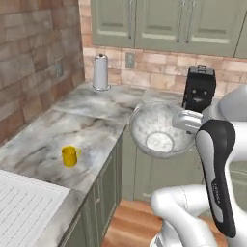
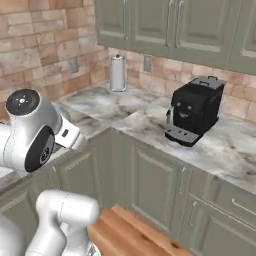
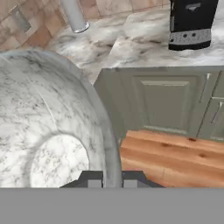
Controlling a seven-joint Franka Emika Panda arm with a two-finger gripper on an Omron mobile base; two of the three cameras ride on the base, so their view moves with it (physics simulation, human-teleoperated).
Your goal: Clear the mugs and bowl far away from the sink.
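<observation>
Black coffee machine on marble counter, paper towel roll by brick wall.

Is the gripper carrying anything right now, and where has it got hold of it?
Yes: the gripper holds the speckled bowl by its rim, one finger inside the wall and one outside. The bowl hangs in the air off the counter edge, over the floor.

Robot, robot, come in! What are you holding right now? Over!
Gripper shut on bowl rim, bowl held over the floor. Yellow mug on counter by sink. Coffee machine on far counter.
</observation>
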